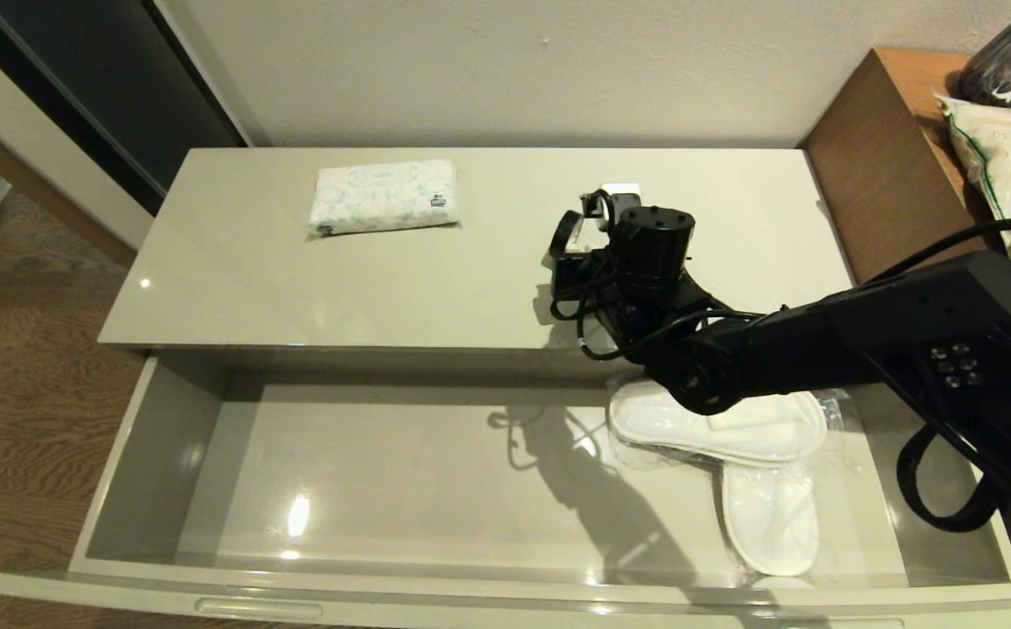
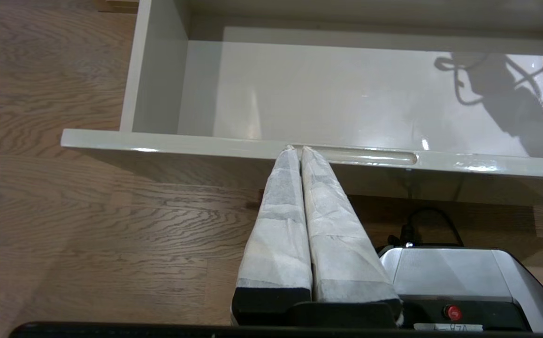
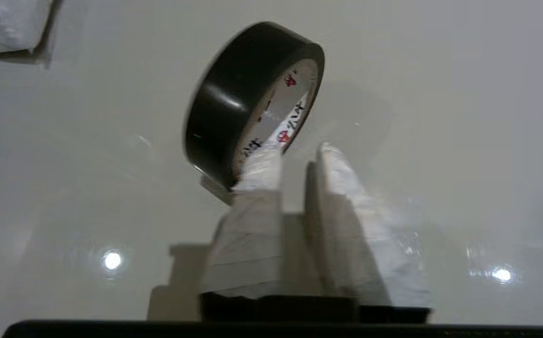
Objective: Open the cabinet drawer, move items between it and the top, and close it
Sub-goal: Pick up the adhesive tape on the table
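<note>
I count two white slippers [image 1: 737, 454] in the open drawer [image 1: 164, 445], one tissue pack [image 1: 384, 196] and one black tape roll [image 3: 252, 101] on the cabinet top [image 1: 234, 271], and one green-edged bag [image 1: 1007, 170] on the wooden side unit [image 1: 872, 157].

Wood-grain floor [image 2: 88, 211], pale wall [image 1: 514, 70], brown side unit [image 1: 872, 166].

Head camera looks down on the open drawer [image 1: 488, 472], shared with the nearer, floor-side left wrist view.
</note>
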You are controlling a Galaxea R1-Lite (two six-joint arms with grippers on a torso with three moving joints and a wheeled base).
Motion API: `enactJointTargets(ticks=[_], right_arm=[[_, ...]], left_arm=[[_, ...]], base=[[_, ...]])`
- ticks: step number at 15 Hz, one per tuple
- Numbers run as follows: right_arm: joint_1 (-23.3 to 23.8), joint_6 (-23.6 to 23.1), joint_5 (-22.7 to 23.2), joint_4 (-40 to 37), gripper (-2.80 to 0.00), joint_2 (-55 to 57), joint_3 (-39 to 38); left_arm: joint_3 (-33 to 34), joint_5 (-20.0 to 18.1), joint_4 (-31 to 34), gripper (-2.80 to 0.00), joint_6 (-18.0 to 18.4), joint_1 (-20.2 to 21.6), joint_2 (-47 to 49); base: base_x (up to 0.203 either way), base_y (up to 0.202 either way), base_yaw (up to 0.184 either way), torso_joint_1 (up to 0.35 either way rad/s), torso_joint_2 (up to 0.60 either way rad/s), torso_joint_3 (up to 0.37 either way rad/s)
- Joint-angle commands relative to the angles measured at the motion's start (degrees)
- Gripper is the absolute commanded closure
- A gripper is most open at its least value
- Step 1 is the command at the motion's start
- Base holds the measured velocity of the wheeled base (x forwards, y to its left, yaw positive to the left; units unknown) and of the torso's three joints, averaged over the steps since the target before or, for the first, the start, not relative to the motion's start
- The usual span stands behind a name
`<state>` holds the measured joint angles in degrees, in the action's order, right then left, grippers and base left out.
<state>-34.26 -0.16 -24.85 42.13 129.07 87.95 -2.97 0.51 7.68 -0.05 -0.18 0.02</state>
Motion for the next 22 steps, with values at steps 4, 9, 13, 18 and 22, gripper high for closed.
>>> enactJointTargets(ticks=[4, 9, 13, 18, 22], right_arm=[[-0.11, -0.02, -0.11, 0.14, -2.80, -2.53, -2.08], [0.09, -0.02, 0.28, 0.41, -2.80, -1.21, -1.02], [0.15, -0.38, 0.48, 0.35, -2.80, 2.52, 3.62], [0.15, -4.45, -0.10, -1.04, -2.80, 8.01, 15.41], [0.13, -6.73, -0.38, -2.69, -0.88, 10.65, 19.78]], left_arm=[[-0.01, 0.02, 0.05, 0.00, -0.04, 0.01, -0.02], [-0.01, 0.02, 0.05, 0.00, -0.04, 0.00, -0.02], [-0.01, 0.02, 0.05, 0.00, -0.04, 0.01, -0.02], [-0.01, 0.02, 0.05, 0.00, -0.04, 0.01, -0.02], [-0.01, 0.02, 0.05, 0.00, -0.04, 0.00, -0.02]], base=[[0.000, 0.000, 0.000, 0.000, 0.00, 0.000], [0.000, 0.000, 0.000, 0.000, 0.00, 0.000], [0.000, 0.000, 0.000, 0.000, 0.00, 0.000], [0.000, 0.000, 0.000, 0.000, 0.00, 0.000], [0.000, 0.000, 0.000, 0.000, 0.00, 0.000]])
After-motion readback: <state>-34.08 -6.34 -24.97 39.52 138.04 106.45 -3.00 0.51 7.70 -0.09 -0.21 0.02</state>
